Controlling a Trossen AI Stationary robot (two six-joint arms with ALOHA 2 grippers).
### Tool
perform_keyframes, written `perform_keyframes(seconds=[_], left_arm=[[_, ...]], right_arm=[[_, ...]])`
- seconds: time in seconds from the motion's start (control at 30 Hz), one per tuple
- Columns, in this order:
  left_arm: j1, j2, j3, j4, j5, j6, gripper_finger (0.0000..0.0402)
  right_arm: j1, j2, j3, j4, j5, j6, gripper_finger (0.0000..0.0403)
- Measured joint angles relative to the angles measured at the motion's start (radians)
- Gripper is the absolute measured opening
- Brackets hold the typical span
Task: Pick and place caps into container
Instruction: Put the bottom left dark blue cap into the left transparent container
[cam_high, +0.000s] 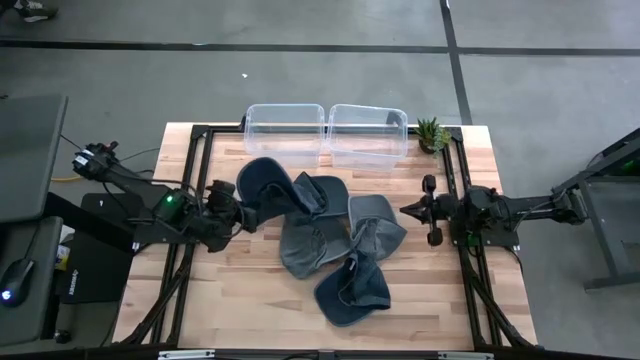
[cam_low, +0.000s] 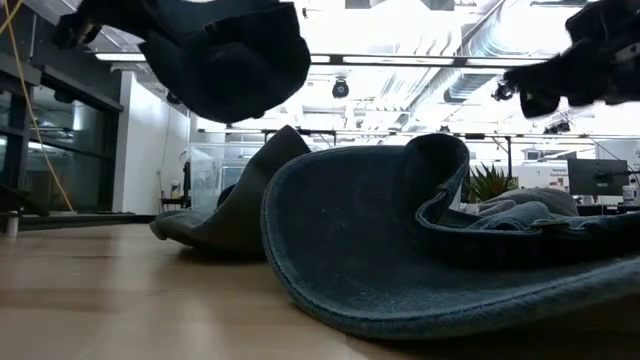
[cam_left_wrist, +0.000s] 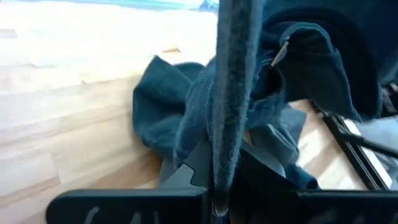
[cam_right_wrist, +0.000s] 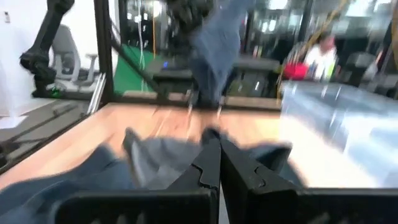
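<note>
Carrying a soft dark slate-blue fabric cap (cam_high: 268, 183), the left gripper (cam_high: 243, 214) is clamped on its edge, apparently lifted; next, swing far to the clear plastic bins (cam_high: 285, 129); right gripper (cam_high: 408, 209) waits closed, empty.

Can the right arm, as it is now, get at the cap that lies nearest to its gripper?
Probably yes. The right gripper, shut and empty, points at the grey cap just beside it, and nothing lies between them. It must open first. The left gripper holds another cap farther away.
</note>
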Motion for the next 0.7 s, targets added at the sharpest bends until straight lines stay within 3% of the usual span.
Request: perform_keyframes(seconds=[0.13, 0.3, 0.53, 0.7], left_arm=[[0.075, 0.007, -0.002, 0.088, 0.010, 0.122, 0.0010], [0.200, 0.046, -0.002, 0.299, 0.072, 0.356, 0.0013], [0.373, 0.084, -0.002, 0.549, 0.237, 0.629, 0.0010], [0.470, 0.120, -0.002, 0.687, 0.356, 0.739, 0.0010]], right_arm=[[0.000, 0.009, 0.000, 0.057, 0.021, -0.090, 0.0000], [-0.001, 0.029, 0.000, 0.061, 0.118, -0.128, 0.0000], [0.000, 0.079, 0.000, 0.133, 0.109, -0.199, 0.0000], [-0.001, 0.127, 0.000, 0.227, 0.195, -0.174, 0.0000]])
